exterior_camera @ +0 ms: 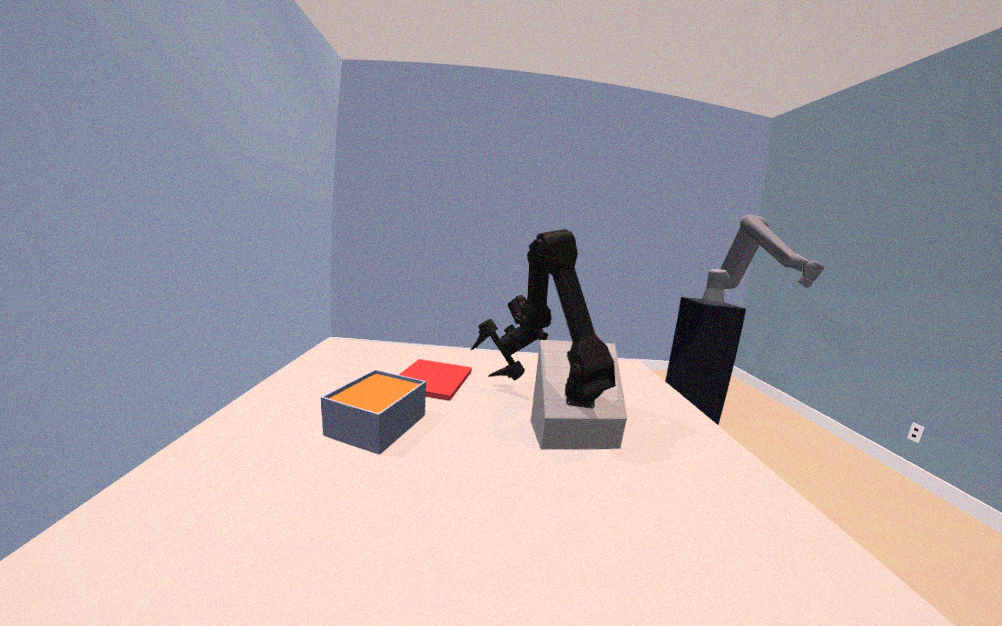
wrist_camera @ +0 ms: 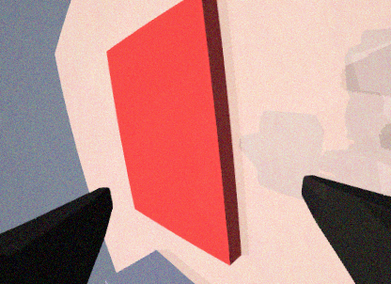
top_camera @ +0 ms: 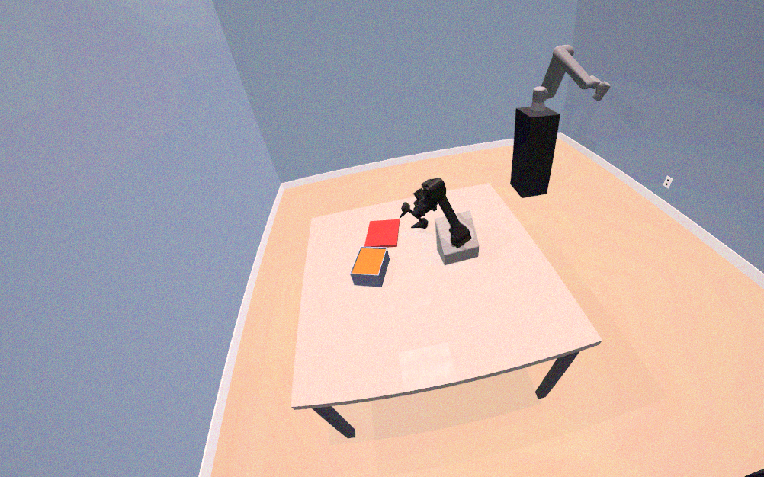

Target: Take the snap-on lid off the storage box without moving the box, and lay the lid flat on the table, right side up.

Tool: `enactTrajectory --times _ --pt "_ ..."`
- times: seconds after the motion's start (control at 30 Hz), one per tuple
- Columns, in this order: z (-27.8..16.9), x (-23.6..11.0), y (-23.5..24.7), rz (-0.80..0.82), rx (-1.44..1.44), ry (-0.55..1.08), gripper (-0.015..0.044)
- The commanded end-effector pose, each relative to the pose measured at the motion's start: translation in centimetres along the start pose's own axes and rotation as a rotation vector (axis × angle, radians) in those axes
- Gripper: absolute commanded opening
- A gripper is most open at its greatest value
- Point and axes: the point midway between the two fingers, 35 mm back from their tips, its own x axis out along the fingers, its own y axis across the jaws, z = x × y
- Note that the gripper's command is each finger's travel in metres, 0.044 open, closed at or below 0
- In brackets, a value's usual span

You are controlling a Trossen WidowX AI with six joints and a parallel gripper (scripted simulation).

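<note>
The storage box is slate blue and stands upright on the table. It has no lid on, and its inside shows orange. The red lid lies flat on the table just behind the box, smooth face up, its side wall showing in the wrist view. In the top and exterior views I cannot tell whether lid and box touch. My gripper is wide open and empty. It hangs above the table, to the right of the lid and clear of it.
My arm's grey base block stands on the table to the right of the box and lid. A second, grey arm stands on a black pedestal beyond the table's right edge.
</note>
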Motion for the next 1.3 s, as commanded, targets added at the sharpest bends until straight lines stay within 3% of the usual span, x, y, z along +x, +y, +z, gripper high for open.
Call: enactTrajectory --times 0.0,0.9,1.27 --pt "0.0 -0.8 0.6 0.005 -0.006 0.004 0.0440" --pt "0.1 -5.5 3.2 0.004 -0.006 0.001 0.0440" --pt "0.0 -5.0 2.8 0.004 -0.006 0.001 0.0440"
